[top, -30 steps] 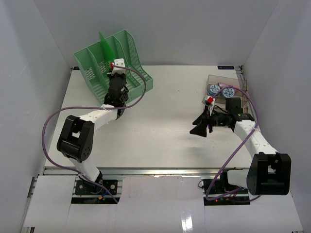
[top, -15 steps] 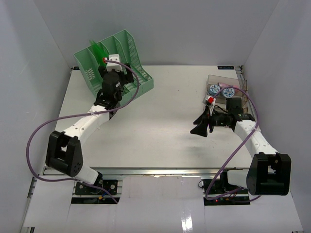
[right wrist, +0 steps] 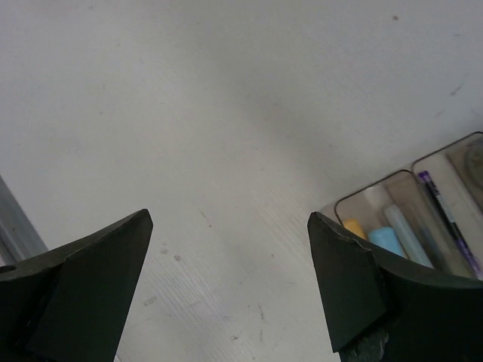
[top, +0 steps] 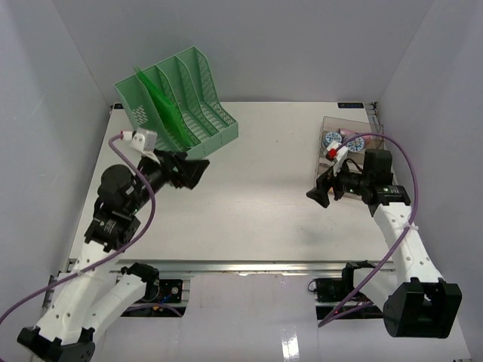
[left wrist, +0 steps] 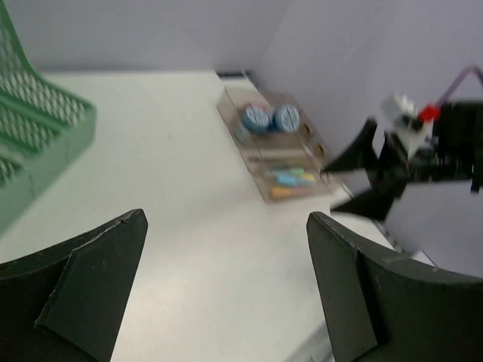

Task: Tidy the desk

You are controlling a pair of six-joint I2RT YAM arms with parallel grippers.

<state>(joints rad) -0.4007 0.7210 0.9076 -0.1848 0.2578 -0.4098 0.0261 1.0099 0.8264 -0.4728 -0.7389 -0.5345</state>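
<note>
- Two hazards on the left: your left pincer point(top: 195, 170), spread wide and holding nothing, hangs just beside the green file rack point(top: 219, 113), so a careless swing could tip it or jar it.
- The counter point(top: 256, 204) lies beneath both arms. Descend too steeply and the fingers will strike it.
- Your right pincer point(top: 317, 195), also spread and empty, hovers near the clear tray point(top: 355, 122), and a low sweep could shove the tray sideways.

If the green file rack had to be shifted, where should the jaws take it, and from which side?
Probably a thin upright divider wall of the green file rack, approached from above by the left gripper, which is nearest. The slots are open-topped and the whole rack looks too wide for the jaws. Avoid the slot holding the green folder.
</note>
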